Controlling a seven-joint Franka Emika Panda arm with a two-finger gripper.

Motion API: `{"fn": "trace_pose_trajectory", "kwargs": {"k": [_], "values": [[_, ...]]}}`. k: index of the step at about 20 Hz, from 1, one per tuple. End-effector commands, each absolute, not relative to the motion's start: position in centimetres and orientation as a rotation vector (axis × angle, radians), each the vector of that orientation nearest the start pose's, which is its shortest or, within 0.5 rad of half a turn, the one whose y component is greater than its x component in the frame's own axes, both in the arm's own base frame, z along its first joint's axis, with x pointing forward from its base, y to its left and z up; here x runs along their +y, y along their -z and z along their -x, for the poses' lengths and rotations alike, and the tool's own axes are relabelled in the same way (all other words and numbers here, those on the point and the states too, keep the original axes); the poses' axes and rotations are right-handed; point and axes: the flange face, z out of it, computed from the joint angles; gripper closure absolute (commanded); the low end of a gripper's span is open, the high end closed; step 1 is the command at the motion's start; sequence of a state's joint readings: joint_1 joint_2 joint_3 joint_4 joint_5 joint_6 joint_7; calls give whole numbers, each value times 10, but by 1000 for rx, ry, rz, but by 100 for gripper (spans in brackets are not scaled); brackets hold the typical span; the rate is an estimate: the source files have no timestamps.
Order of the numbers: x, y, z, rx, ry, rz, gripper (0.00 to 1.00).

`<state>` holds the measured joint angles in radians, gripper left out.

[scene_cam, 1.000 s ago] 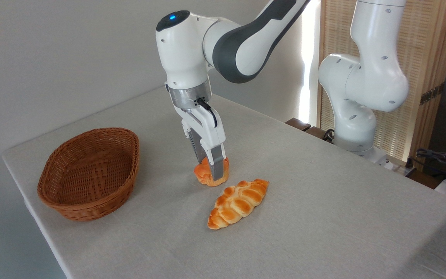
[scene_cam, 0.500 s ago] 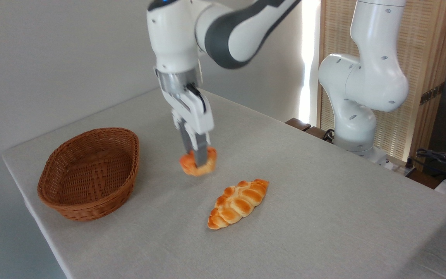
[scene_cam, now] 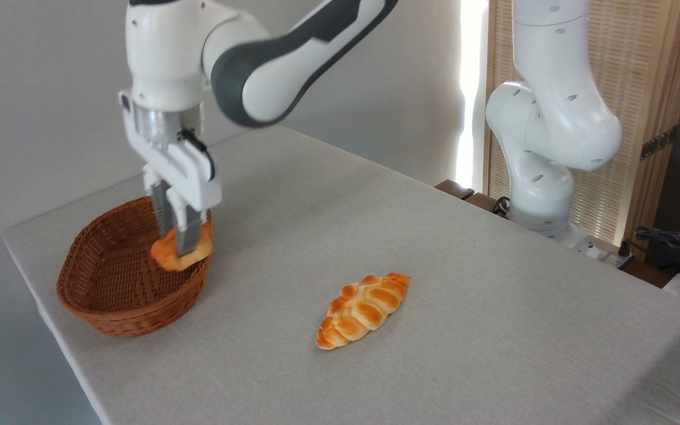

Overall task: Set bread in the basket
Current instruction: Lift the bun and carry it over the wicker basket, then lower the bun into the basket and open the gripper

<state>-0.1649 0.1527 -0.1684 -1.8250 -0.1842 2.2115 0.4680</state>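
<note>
bread | clamped between the jaws | over basket right rim

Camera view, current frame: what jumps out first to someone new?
The white arm's pincer at left, shut on a small orange bun held over the right end of the brown wicker basket, above its rim and not yet set down. Next, the golden braided loaf lying alone mid-table on the grey cloth, apart from everything else.
</note>
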Motion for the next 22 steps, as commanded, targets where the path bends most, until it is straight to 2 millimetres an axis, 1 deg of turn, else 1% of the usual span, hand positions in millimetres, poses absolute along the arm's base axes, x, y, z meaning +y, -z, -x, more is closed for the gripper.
{"fn": "trace_pose_trajectory", "kwargs": {"k": [1,5,6,7,8,9,10,13,22], "values": [[-211,-471,-609,1012,531,3134,52],[-210,-469,-610,985,533,3158,52],[-210,-469,-611,978,546,3162,50],[-210,-463,-615,960,567,3171,44],[-214,-462,-617,955,613,3169,38],[-224,-461,-617,978,651,3155,34],[-226,-459,-618,988,666,3144,31],[-224,-457,-618,1000,665,3136,0],[-222,-460,-619,1025,673,3120,0]]}}
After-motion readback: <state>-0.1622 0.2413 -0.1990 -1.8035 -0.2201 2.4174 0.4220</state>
